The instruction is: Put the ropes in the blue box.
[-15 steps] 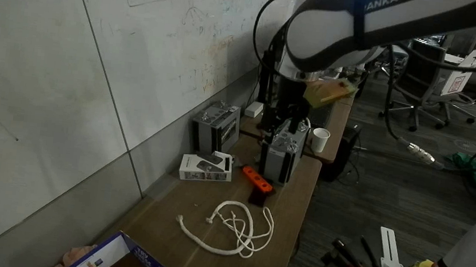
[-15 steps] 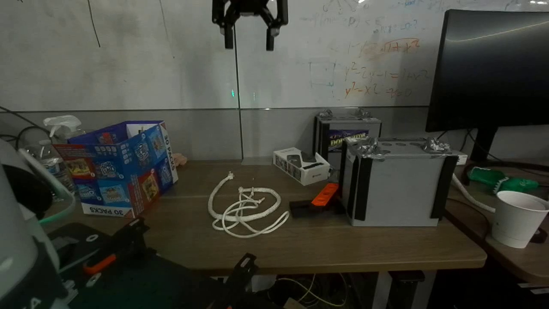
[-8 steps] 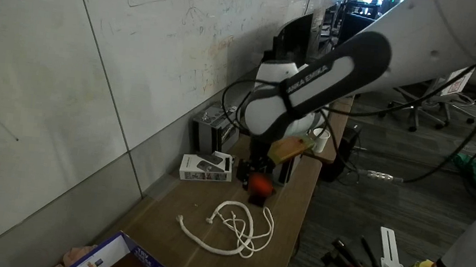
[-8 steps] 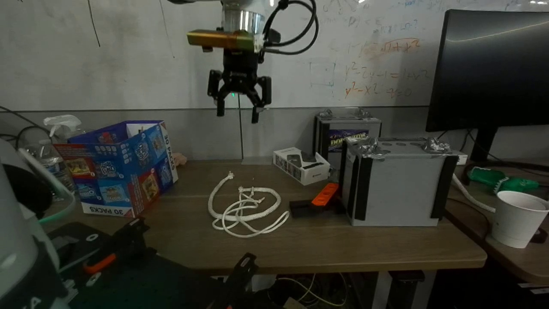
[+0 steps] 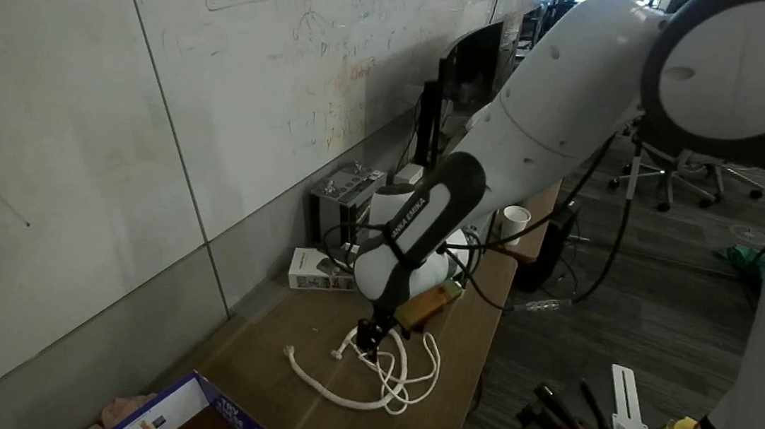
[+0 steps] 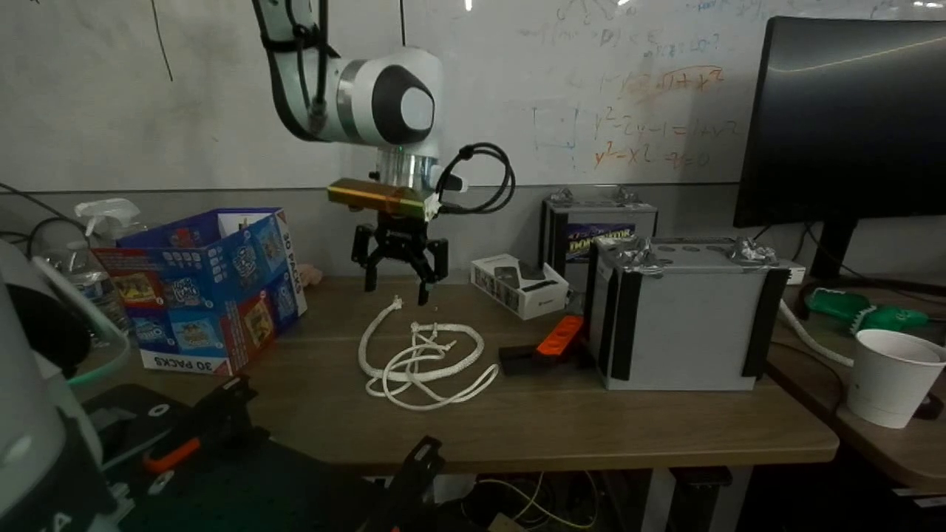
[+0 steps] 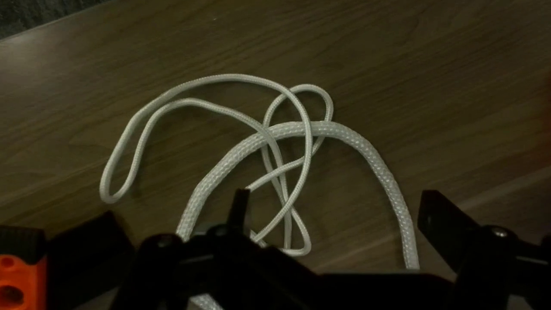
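You are holding the gripper [image 6: 397, 288] above the ropes [image 6: 425, 377], with its fingers standing wide apart; in an exterior view you are seeing its fingertips [image 6: 423, 292] hanging clear of the ropes and the table [image 6: 576, 428]. In the wrist view you are looking down on the ropes: the thick rope [image 7: 381, 170] is arching across the space between the fingers, and thin cord [image 7: 234, 78] is crossing it in loose loops, one long, narrow loop reaching toward the view's left. The finger on that side is hiding part of the tangle, so the number of thin lengths is not showing. The ropes are lying on the table between the blue box [image 6: 188, 292] and the orange object [image 6: 560, 336], well apart from the box. The blue box is standing with its top open; in an exterior view only part of it [image 5: 241, 423] is showing at the lower edge. The orange object is lying just beside the near battery [image 6: 691, 318]; the far battery [image 6: 602, 214] is standing close to the whiteboard [image 6: 222, 111], with a white carton [image 6: 517, 290] lying near it. A paper cup [image 6: 890, 384] is standing past the near battery.
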Controlling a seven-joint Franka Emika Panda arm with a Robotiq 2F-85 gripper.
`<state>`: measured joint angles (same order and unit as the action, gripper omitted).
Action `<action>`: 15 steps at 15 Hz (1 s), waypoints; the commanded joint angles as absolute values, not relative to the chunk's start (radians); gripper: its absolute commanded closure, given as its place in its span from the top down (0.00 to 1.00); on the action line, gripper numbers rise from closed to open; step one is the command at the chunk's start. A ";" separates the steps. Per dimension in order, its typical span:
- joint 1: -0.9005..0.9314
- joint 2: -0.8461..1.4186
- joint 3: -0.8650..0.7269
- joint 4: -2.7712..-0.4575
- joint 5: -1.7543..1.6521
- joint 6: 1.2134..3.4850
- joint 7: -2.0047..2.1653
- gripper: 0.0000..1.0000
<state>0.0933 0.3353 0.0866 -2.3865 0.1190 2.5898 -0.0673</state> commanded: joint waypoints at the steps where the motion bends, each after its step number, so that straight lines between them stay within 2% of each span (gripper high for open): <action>1: 0.092 0.414 0.087 -2.354 0.093 2.656 -0.047 1.00; 8: 0.091 0.530 0.099 -2.320 0.112 2.766 -0.018 1.00; 15: 0.060 0.649 0.110 -2.222 0.124 2.752 -0.011 1.00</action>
<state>0.0801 0.5944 0.1000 -2.2782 0.1203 2.7445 -0.0229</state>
